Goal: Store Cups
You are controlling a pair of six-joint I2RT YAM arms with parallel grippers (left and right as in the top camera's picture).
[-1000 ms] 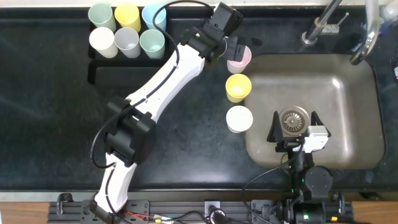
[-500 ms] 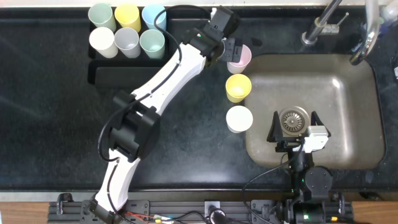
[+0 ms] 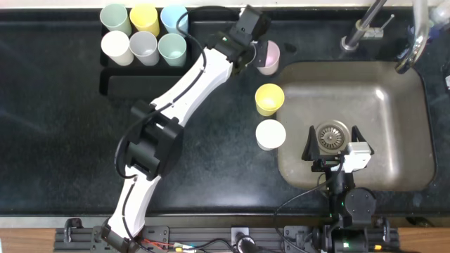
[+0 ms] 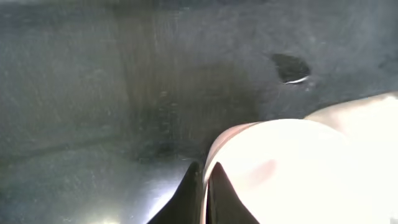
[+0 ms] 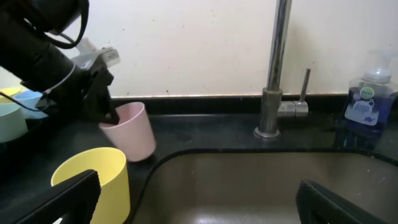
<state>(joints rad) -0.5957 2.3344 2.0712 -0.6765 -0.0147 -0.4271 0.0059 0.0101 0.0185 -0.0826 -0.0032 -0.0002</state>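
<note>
Black counter [image 3: 56,126]; left gripper [image 5: 107,117]'s pink cup [image 5: 134,134] near upright, mouth up

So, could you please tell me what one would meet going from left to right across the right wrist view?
pale green cup → yellow cup → pink cup → faucet → soap bottle

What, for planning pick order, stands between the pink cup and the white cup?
The yellow cup stands between the pink cup and the white cup, apart from both, seen in the top view.
</note>
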